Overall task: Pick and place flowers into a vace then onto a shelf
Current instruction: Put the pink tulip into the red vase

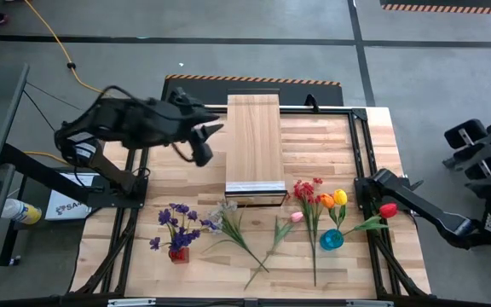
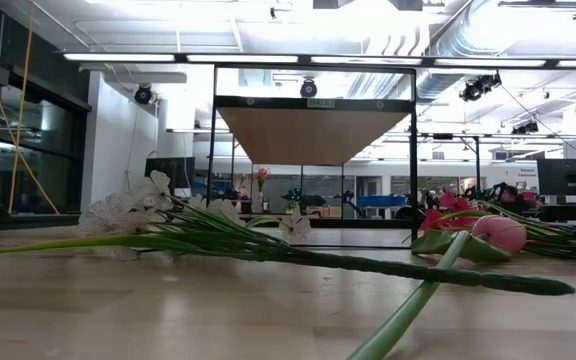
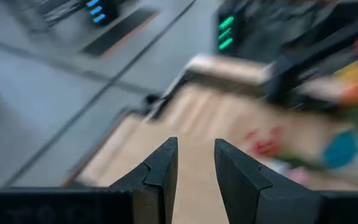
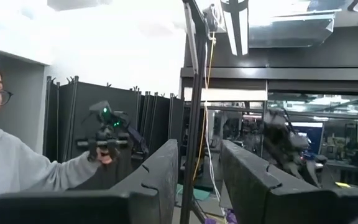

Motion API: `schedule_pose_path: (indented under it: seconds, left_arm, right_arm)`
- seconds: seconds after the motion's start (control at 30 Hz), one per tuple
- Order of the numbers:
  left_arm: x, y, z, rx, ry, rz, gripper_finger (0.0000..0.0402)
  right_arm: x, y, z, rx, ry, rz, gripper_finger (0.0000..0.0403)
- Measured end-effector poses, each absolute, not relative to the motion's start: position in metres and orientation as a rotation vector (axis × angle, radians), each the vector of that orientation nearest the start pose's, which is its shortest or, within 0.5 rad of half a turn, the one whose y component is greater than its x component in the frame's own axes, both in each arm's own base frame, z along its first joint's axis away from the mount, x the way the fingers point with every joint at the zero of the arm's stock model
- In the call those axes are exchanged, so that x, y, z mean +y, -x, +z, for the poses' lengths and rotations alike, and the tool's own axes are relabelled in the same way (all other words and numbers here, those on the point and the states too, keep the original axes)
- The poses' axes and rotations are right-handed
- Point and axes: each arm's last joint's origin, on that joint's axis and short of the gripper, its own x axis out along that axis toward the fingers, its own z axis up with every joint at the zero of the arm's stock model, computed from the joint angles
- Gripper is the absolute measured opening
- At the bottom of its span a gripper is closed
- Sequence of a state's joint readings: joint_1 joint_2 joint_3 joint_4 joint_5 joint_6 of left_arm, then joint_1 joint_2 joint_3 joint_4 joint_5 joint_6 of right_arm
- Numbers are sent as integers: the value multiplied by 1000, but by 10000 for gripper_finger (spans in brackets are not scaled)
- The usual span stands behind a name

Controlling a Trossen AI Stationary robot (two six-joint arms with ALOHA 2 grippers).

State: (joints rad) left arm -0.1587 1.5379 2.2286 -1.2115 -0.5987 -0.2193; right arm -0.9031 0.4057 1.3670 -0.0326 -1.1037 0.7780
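My left gripper [image 1: 210,136] [image 3: 196,162] hangs open in the air, left of the pale wooden shelf [image 1: 254,145], with nothing between its fingers. My right gripper [image 1: 372,184] [image 4: 197,168] is open and empty too, raised at the table's right edge and pointing up into the room. Yellow, orange and red tulips [image 1: 339,199] stand in a blue vase [image 1: 332,240]. A purple spray [image 1: 177,223] stands in a small red vase [image 1: 178,253]. A white spray [image 1: 226,215] [image 2: 128,215], a pink tulip [image 1: 297,217] [image 2: 498,232] and a red spray [image 1: 307,189] lie flat on the table.
A black frame [image 1: 358,145] runs round the slatted tabletop beside both arms. The shelf has a light strip [image 1: 255,188] at its near end. In the right wrist view a person [image 4: 17,171] stands beyond the table, holding a dark device [image 4: 107,140].
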Motion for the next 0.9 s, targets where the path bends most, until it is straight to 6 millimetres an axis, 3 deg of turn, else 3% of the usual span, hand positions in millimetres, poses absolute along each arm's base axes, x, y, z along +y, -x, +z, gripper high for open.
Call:
schedule_pose_path:
  seconds: [0.17,0.37,0.7,0.9]
  left_arm:
    - [-47,-234,549,266,96,290,138]
    - [-85,-233,558,162,172,121,138]
    - [-150,-242,541,227,294,-42,138]
    - [-180,-253,524,267,321,-17,138]
  right_arm:
    - [81,31,508,-383,24,350,114]
    - [80,31,509,-433,6,301,114]
    - [79,31,510,-455,-4,277,114]
    - [78,31,509,-449,-21,278,114]
